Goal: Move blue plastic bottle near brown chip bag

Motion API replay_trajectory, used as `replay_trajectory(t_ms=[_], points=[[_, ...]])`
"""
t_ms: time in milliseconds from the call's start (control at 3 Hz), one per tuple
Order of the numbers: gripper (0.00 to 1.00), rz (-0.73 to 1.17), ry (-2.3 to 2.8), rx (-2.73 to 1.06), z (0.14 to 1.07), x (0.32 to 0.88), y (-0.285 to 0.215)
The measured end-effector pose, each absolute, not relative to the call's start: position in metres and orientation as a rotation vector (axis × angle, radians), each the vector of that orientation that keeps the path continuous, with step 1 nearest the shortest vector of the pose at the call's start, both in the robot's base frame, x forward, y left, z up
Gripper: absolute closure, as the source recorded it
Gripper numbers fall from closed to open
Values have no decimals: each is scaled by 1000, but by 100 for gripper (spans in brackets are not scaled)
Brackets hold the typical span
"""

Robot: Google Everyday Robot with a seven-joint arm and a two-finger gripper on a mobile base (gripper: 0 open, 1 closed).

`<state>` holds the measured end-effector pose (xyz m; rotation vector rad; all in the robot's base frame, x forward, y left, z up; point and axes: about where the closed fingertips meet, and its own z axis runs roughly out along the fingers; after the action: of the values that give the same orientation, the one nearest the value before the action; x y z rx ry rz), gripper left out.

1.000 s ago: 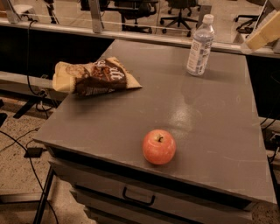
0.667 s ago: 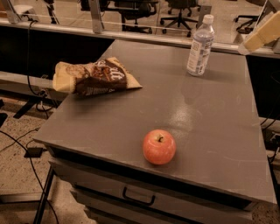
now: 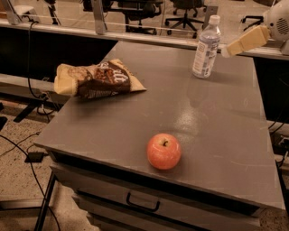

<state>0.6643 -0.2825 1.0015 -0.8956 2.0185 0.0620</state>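
The blue plastic bottle (image 3: 206,48) is clear with a white cap and a pale label. It stands upright at the far right of the grey table (image 3: 135,113). The brown chip bag (image 3: 97,80) lies flat at the table's far left, well apart from the bottle. My gripper (image 3: 229,49) comes in from the upper right edge, tan in colour. Its tip hangs just right of the bottle at about label height, close to it but with a small gap. It holds nothing that I can see.
A red apple (image 3: 163,151) sits near the table's front edge. The table has a drawer with a handle (image 3: 142,203) below the front. Office chairs (image 3: 185,13) and a rail stand behind the table. Cables (image 3: 27,153) lie on the floor at left.
My gripper has moved left from the right edge toward the bottle. The bottle, bag and apple have not moved.
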Motion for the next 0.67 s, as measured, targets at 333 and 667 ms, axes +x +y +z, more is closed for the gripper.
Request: replay_trajectory(t_ms=[333,667], points=[[0,143,1953,-752,991,699,-279],[0,230,1895,-632,979,729,-273]])
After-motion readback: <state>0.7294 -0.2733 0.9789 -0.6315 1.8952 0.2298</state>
